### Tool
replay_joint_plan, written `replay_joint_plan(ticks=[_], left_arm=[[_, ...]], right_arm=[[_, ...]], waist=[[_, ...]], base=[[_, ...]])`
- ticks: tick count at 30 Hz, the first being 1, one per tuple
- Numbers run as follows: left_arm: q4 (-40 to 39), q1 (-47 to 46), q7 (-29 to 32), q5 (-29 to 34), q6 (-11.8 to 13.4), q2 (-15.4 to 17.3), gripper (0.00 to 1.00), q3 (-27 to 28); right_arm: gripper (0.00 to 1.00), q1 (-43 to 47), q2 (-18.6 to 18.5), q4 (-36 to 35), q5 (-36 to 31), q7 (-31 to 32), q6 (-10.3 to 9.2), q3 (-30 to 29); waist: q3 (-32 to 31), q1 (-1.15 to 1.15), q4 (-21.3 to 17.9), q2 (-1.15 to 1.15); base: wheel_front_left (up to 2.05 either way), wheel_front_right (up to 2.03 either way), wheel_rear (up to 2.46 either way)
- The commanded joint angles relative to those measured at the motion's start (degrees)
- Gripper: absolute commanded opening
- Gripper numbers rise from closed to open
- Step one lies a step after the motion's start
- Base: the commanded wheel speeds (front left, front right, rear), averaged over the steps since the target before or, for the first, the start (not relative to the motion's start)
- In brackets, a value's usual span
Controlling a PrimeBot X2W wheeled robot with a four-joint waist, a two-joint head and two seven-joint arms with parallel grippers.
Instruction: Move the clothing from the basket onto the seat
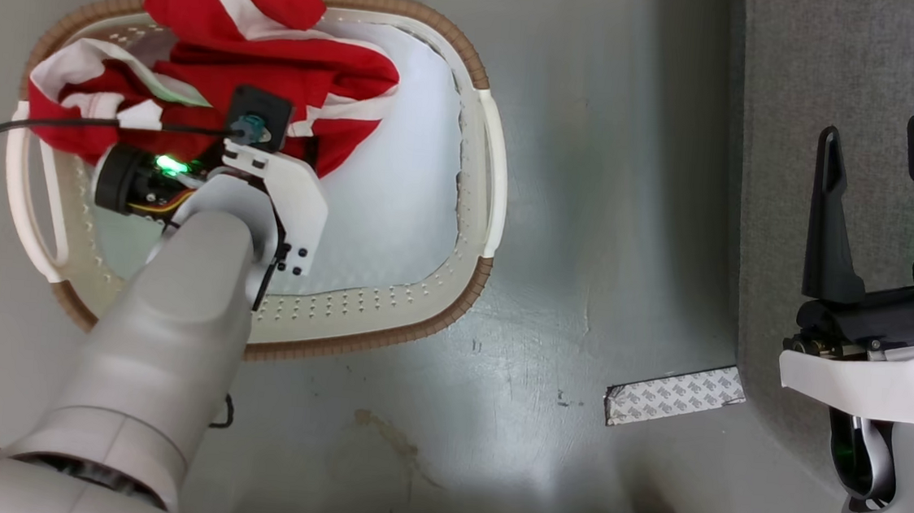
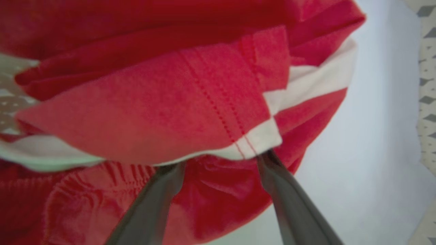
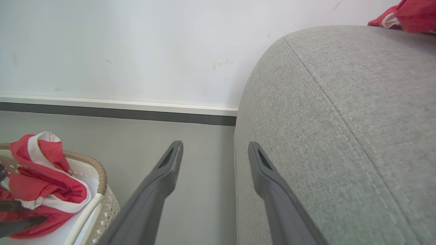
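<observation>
The clothing (image 1: 276, 71) is a heap of bright red fabric with white bands, piled in the far left part of the cream basket (image 1: 387, 316) and partly hanging over its rim. My left arm (image 1: 203, 269) reaches down into the basket. In the left wrist view my left gripper (image 2: 223, 159) is open, its fingertips tucked under a red fold of the clothing (image 2: 153, 112) with red fabric between them. My right gripper (image 1: 875, 130) stands open and empty over the edge of the grey seat (image 1: 848, 59). Another red garment (image 3: 405, 15) lies on the seat (image 3: 340, 119).
A patterned tape strip (image 1: 674, 396) lies on the grey floor between basket and seat. A black cable (image 1: 51, 123) runs from the left across the basket. Beyond the floor a white wall with a dark skirting band (image 3: 119, 115) stands behind the basket (image 3: 98, 170).
</observation>
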Motion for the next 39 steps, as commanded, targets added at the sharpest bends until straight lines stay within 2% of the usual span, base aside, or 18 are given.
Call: replay_joint_plan(ticks=[1,2,9,18,29,39], left_arm=[[0.58,-0.13,0.53,-0.42,-1.04,0.01,0.20,-0.38],[0.69,-0.15,0.48,-0.57,-1.56,-0.13,0.00,-0.58],[1.29,-0.23,0.58,-0.63,-3.49,-0.51,0.00,-2.05],[0.31,0.94,-5.18,-3.66,-5.05,-1.27,0.00,-1.26],[-5.04,9.30,-10.73,-9.65,-6.82,-1.78,0.00,0.53],[-20.47,23.74,-11.12,-14.43,-7.37,-0.11,0.00,3.60]], right_arm=[[1.00,-0.18,-0.15,0.85,0.34,0.11,-0.10,-0.20],[1.00,-0.24,-0.25,0.87,0.33,0.12,-0.10,-0.30],[1.00,-0.89,-0.94,1.19,0.47,0.12,-0.10,-1.58],[1.00,-0.40,-0.68,1.96,0.19,0.09,-0.11,-1.50],[1.00,3.56,-0.15,5.66,0.21,0.08,-0.11,-0.29],[1.00,10.56,1.33,10.09,-0.15,0.09,-0.11,1.14]], waist=[[0.09,0.00,0.10,0.00],[0.14,0.00,0.17,0.00],[-0.13,0.00,0.51,0.00],[-4.77,0.00,2.01,0.00],[-20.69,0.00,4.08,0.00],[-37.70,0.00,4.93,0.00]], base=[[0.00,0.00,0.00],[0.00,0.00,0.00],[0.00,0.00,0.00],[0.00,0.00,0.00],[0.00,0.00,0.00],[0.00,0.00,0.00]])
